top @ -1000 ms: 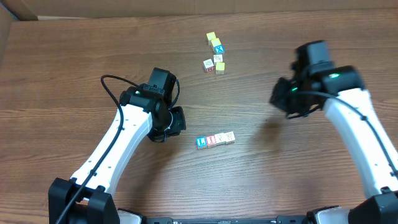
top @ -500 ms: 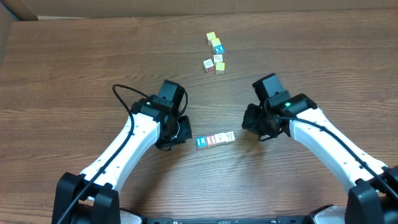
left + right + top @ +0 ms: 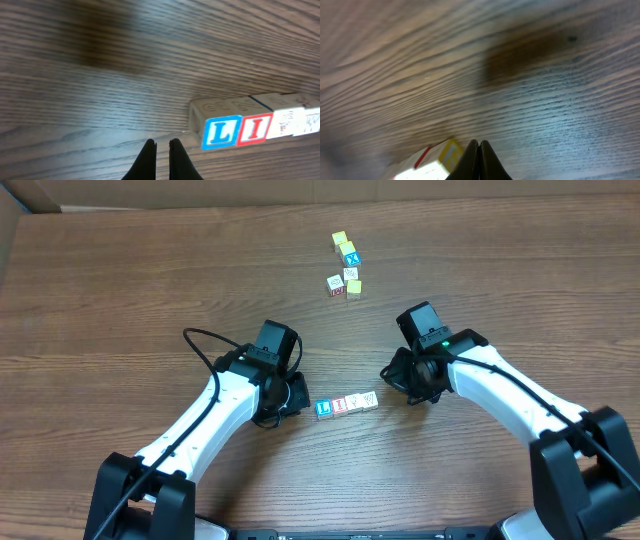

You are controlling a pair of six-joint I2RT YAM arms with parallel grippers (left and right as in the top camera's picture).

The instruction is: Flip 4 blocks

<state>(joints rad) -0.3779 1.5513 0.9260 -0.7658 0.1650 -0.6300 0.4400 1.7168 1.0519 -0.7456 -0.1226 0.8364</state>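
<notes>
Four blocks (image 3: pixel 346 404) lie in a tight row at the table's middle. Left to right they show a blue L face, a red I face and two pale cream faces. In the left wrist view the row of blocks (image 3: pixel 255 127) runs off to the right, its blue L end nearest. My left gripper (image 3: pixel 298 394) (image 3: pixel 162 143) is shut and empty, low over the wood just left of that end. My right gripper (image 3: pixel 393 380) (image 3: pixel 479 144) is shut with nothing in it, right beside the row's right end. There an end block (image 3: pixel 449 152) shows a yellow-framed face.
A loose cluster of other small cubes (image 3: pixel 346 266), some yellow-topped, lies at the back of the table. A cardboard edge (image 3: pixel 10 220) runs along the far left corner. A black cable (image 3: pixel 205 348) loops off the left arm.
Both arms have closed in on the row of blocks: the left gripper slid right toward its blue end, the right gripper swept down and left to its cream end. Both stayed shut.
</notes>
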